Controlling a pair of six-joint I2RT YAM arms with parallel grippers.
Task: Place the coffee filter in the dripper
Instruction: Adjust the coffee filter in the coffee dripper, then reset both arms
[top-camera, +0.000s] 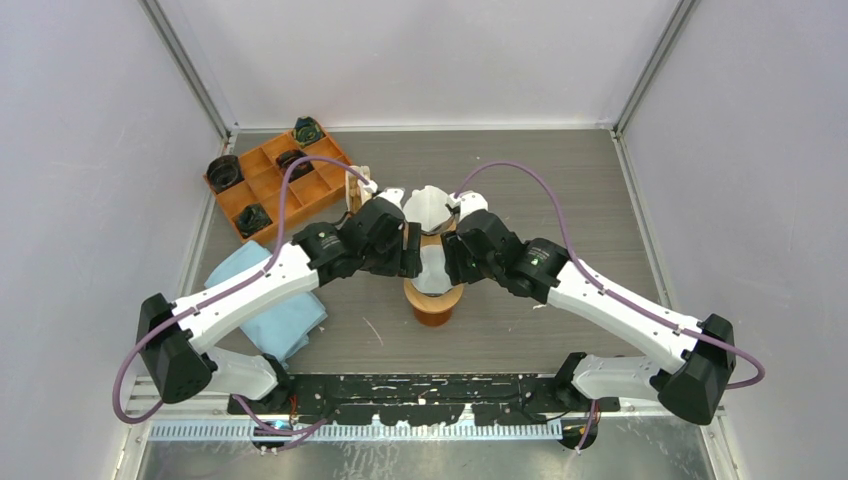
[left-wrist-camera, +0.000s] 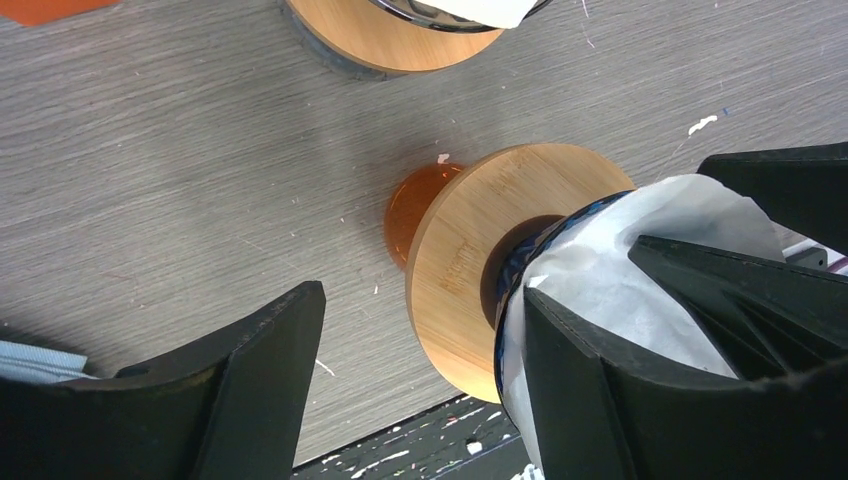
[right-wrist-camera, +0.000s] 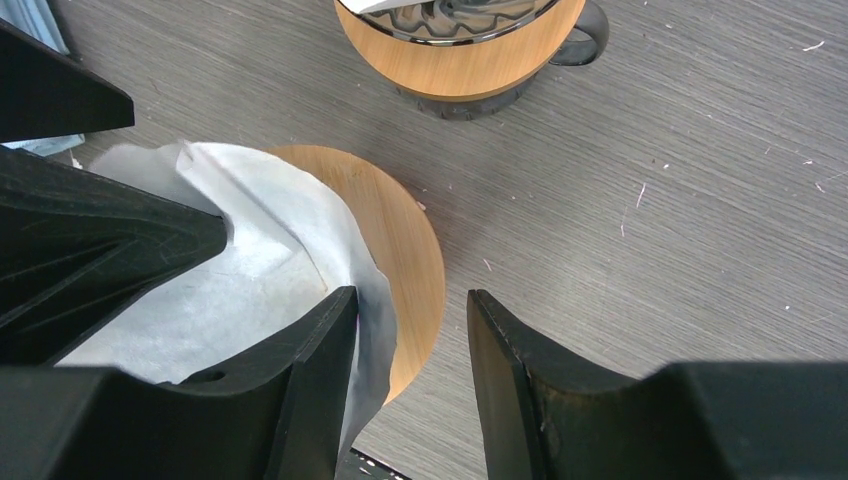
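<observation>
Top external: left gripper and right gripper, jaws apart, seat the filter in the dripper; next, probably a gentle withdrawal.

Left pincer, fingers spread, beside coffee filter seated in dripper.

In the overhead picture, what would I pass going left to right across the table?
Blue cloth → left gripper → near dripper → right gripper.
</observation>
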